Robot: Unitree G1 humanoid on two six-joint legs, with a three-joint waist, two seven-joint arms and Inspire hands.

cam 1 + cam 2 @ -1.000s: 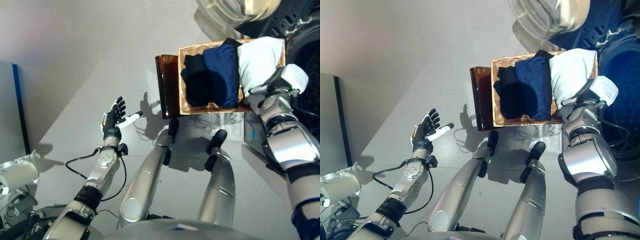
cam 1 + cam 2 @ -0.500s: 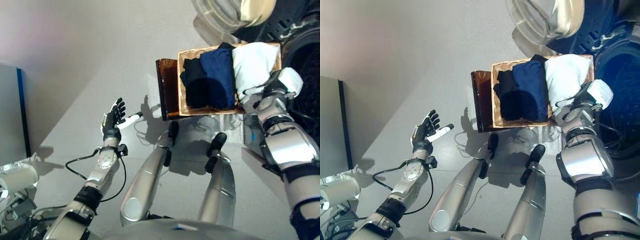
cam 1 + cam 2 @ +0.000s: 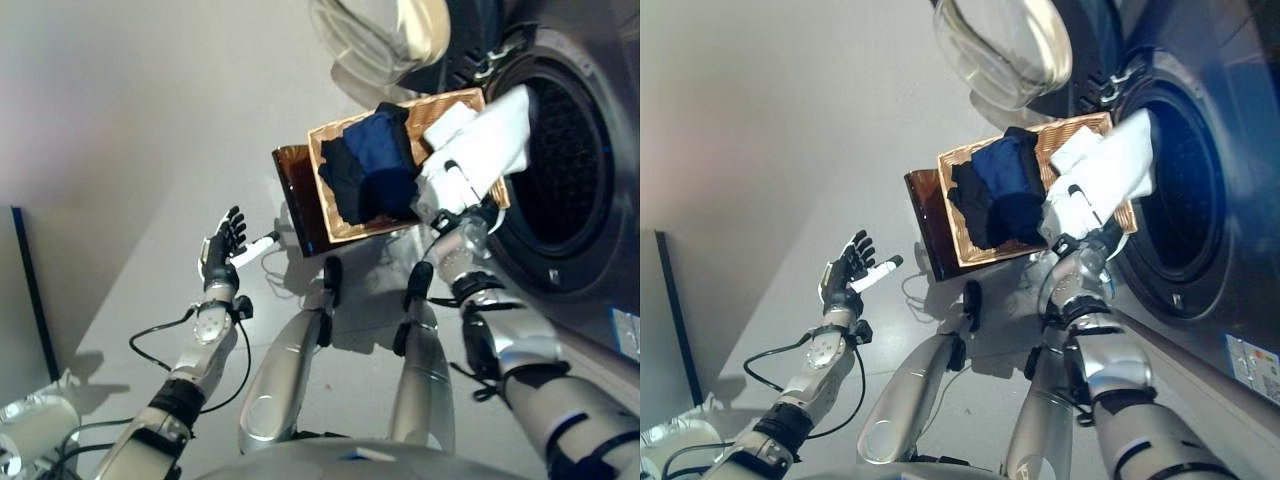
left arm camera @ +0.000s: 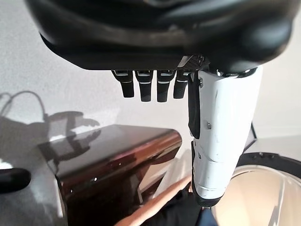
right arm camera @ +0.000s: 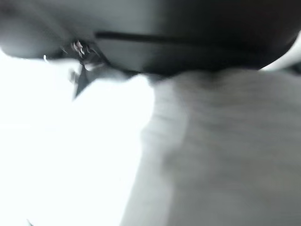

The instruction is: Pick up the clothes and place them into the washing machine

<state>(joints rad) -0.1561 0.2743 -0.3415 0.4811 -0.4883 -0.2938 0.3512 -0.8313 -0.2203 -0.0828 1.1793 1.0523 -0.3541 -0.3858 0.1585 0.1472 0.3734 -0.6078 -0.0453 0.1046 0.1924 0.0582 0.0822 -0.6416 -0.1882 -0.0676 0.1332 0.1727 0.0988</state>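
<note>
A wicker basket on a brown stand holds a dark blue garment and a black one. My right hand is shut on a white garment, which hangs above the basket's right end beside the washing machine's round opening. White cloth fills the right wrist view. My left hand is held up open over the floor to the left of the stand, holding nothing. In its wrist view the fingers are straight, with the white-covered thumb beside them.
The machine's glass door is swung open above the basket. The machine's dark front fills the right side. A grey panel stands at the far left, with white items on the floor below it.
The camera has turned right, showing more of the machine. My right hand has lifted the white garment out of the basket toward the drum opening. The left hand has moved a little nearer to the stand.
</note>
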